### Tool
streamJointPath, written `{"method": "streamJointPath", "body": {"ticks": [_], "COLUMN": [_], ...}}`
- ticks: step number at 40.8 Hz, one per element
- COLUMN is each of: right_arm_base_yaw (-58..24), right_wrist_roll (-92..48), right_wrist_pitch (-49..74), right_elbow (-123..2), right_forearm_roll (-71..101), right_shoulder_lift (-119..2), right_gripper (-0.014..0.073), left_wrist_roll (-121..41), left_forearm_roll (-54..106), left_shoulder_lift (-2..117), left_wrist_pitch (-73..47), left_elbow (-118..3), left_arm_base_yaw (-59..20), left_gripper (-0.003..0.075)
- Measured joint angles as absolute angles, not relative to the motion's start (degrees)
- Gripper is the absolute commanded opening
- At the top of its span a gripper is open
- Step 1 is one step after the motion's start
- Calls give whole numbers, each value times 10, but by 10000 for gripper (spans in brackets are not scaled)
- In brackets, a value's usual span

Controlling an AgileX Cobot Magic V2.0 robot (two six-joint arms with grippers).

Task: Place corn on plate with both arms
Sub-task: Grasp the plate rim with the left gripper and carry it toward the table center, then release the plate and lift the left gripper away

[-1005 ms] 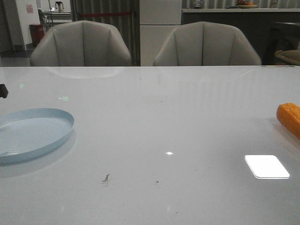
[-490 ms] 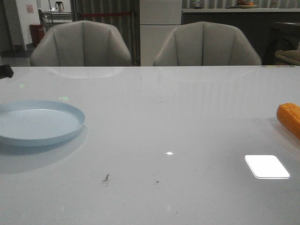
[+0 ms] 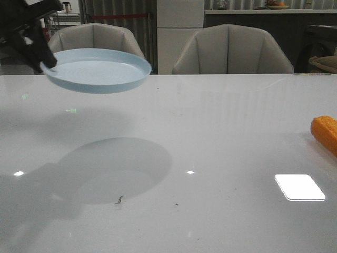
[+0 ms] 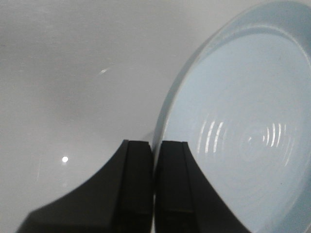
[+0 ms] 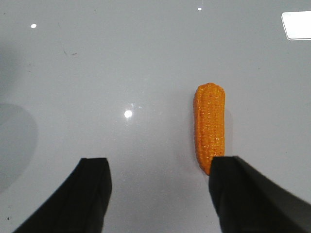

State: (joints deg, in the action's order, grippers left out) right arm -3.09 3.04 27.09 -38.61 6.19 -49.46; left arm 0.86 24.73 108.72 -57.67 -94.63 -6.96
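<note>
The pale blue plate (image 3: 97,70) hangs high above the table at the far left, held level. My left gripper (image 3: 43,62) is shut on its rim at the left side. In the left wrist view the two black fingers (image 4: 138,165) pinch the plate's rim (image 4: 167,104). The orange-yellow corn (image 3: 325,132) lies on the table at the right edge, partly cut off. In the right wrist view the corn (image 5: 210,127) lies flat just ahead of one finger, and my right gripper (image 5: 160,167) is open and empty above the table.
The plate casts a round shadow (image 3: 118,168) on the white table (image 3: 210,116). A bright light reflection (image 3: 299,187) shows at the front right. Two grey chairs (image 3: 231,50) stand behind the table's far edge.
My left gripper has lifted the plate from the table at the left and carried it up and to the right. The corn has not moved.
</note>
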Motion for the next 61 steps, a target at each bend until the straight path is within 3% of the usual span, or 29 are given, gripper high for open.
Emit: {"method": "streamJointPath", "body": {"ticks": [11,25,30,39,48,61], "right_arm_base_yaw": [-31,-31,-31,-31,-31,-31], "right_wrist_roll": [30,30,30,30,30,30], "right_wrist_pitch": [271,291,298,300,300,299], "right_elbow": [-386,-386,-386,-386,-386,-386], "right_forearm_roll": [62,62,62,62,62,62], "right_shoulder_lift": [-495,-495,-495,-495,-495,-495], "right_gripper": [542,542,542,542,542,542], "left_wrist_roll": [9,9,7,-11,-18,-42], "left_forearm_roll": [247,246,246,245,240,134], "left_shoulder_lift": [1133,1208,1220,1234,1234,1206], "left_wrist_pitch": [-568,-562,-555,-553,-570,-629], "left_elbow": [-949,-949,-949,-950,-967,-1098], "left_arm_base_yaw": [-163,-215,-222,-223,-223,-206], "left_gripper": [94,97,142,316,316,316]}}
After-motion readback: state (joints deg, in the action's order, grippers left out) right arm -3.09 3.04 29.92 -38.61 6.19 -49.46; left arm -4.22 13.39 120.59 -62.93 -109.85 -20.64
